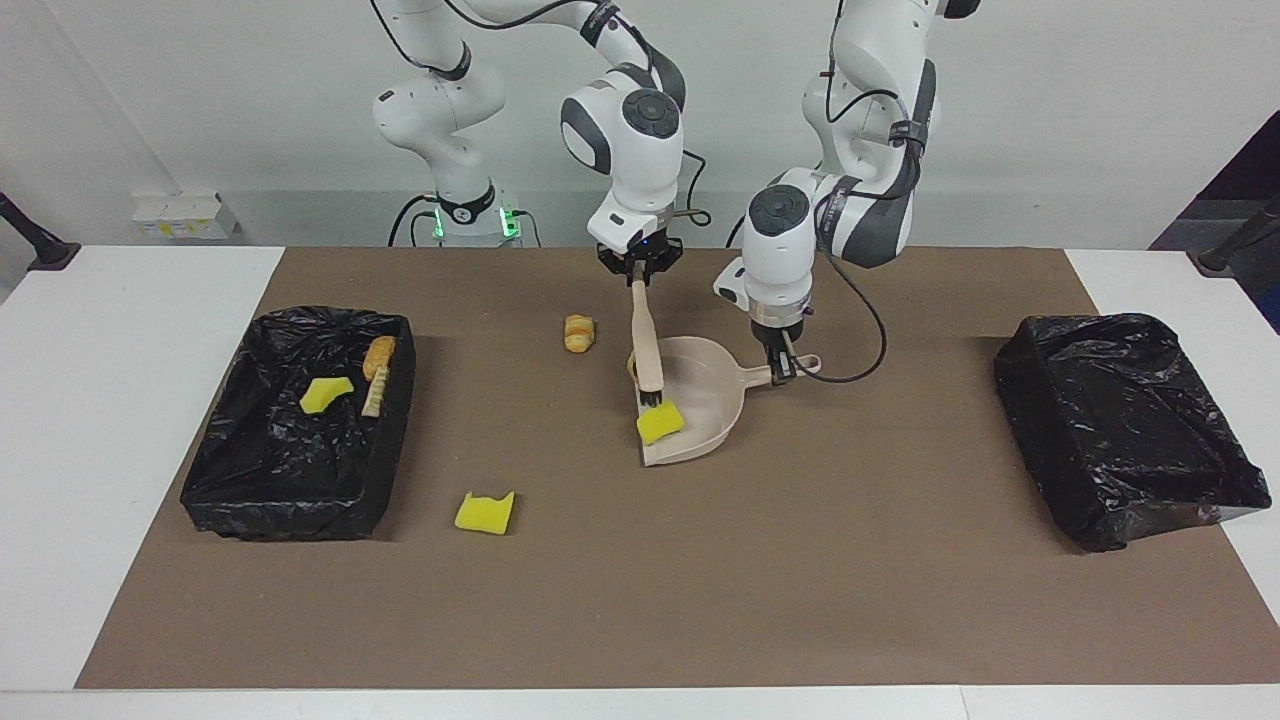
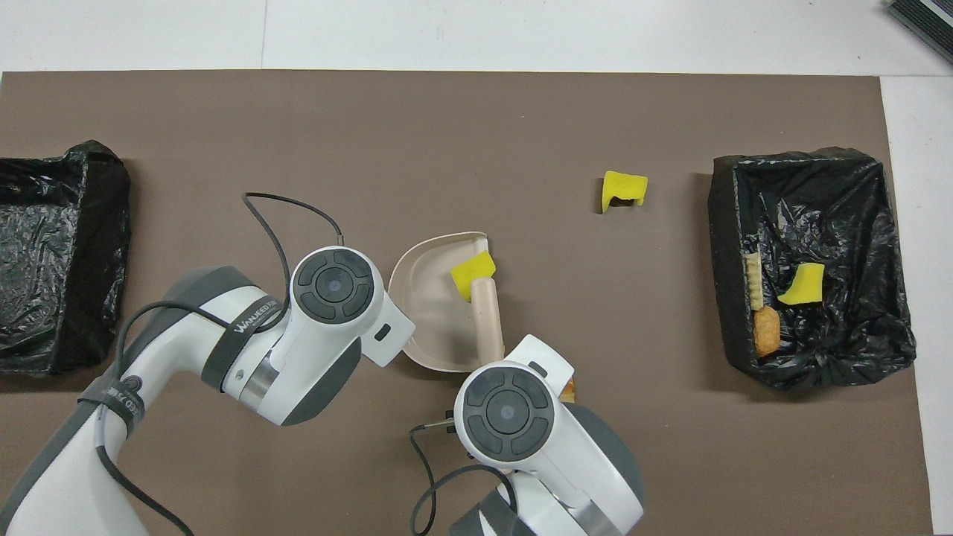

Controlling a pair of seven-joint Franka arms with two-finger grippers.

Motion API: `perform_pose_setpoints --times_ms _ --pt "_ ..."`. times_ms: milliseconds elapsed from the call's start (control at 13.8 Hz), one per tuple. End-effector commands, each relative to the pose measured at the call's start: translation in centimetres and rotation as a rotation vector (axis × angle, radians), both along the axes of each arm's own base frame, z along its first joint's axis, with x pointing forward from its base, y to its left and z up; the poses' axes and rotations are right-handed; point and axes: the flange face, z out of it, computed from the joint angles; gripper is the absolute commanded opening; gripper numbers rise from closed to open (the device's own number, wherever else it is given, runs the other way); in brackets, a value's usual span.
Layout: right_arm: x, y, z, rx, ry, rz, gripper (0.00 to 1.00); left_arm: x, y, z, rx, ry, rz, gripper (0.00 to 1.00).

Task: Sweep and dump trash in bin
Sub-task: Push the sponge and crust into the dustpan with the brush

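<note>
Desk: lined bin at right arm's end, three scraps inside. Dustpan, left jaws pinching handle; keep lip flat. Brush, right jaws pinching handle; draw yellow sponge piece deeper. Sponge scrap, bread chunk unswept.

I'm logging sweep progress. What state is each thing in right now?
Beige plastic dustpan: on the mat, handle held by left gripper, shut.
Beige brush with black bristles: held by right gripper, shut; bristles inside the pan.
Yellow sponge piece: in the pan.
Notched yellow sponge: loose on the mat.
Golden-brown bread chunk: loose on the mat.
Black-lined bin: holds three scraps.
Other black-lined bin: looks empty.
</note>
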Motion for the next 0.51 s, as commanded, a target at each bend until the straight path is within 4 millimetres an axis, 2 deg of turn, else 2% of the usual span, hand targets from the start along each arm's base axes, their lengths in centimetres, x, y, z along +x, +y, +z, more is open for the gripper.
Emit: perform_pose_setpoints --times_ms 0,145,289,434 --pt "-1.8 0.8 3.1 0.046 0.023 -0.021 0.0 -0.9 0.0 -0.5 -0.013 -0.005 -0.017 0.0" --pt "-2.2 0.6 4.2 0.041 0.032 -0.02 0.0 -0.8 0.1 -0.6 -0.014 -0.004 -0.015 0.0" --pt "-3.1 1.5 4.5 0.068 0.058 -0.042 0.0 -0.8 0.2 -0.6 -0.014 -0.004 -0.015 0.0" --pt "-3.3 1.2 4.7 0.06 0.067 -0.051 0.0 -0.4 0.3 -0.2 -0.012 -0.002 -0.025 0.0"
